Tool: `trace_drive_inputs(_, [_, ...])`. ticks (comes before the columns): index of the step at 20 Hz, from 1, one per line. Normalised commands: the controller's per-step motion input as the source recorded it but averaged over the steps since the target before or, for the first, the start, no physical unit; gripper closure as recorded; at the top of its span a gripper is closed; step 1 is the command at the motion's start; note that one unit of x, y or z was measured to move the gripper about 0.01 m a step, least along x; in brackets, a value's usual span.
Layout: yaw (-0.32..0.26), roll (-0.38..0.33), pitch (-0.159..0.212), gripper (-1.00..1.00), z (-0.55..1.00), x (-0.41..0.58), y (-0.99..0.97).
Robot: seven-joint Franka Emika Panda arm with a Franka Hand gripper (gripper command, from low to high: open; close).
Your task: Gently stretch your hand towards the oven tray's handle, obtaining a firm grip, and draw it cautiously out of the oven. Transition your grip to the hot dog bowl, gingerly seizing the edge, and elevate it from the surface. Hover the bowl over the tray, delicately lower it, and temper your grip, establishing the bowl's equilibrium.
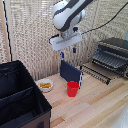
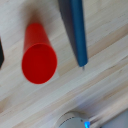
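The oven stands at the exterior view's right. The oven tray, a dark wire rack, sticks out low in front of it towards the table's middle. The hot dog bowl, off-white with yellow food, sits on the wooden table left of the red cup. My gripper hangs high above the upright dark blue panel, open with nothing between its fingers, apart from tray and bowl. The wrist view shows the red cup and the panel's edge; the bowl and tray are out of that view.
A large black fabric box fills the exterior view's lower left, close to the bowl. A woven screen backs the table. The red cup stands right in front of the blue panel.
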Motion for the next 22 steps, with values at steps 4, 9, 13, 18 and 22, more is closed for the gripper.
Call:
trace_drive_inputs(4, [-0.163, 0.151, -0.012, -1.00, -0.05, 0.071, 0.56])
trace_drive_inputs(9, [-0.160, 0.147, -0.035, -1.00, -0.16, 0.076, 0.57])
trace_drive_inputs(13, [-0.154, 0.188, -0.078, -1.00, -0.22, 0.188, 0.38])
trace_drive_inputs(18, [-0.123, 0.150, -0.072, -1.00, -0.31, 0.236, 0.26])
trace_drive_inputs(22, [-0.040, 0.111, -0.015, -1.00, -0.33, 0.240, 0.06])
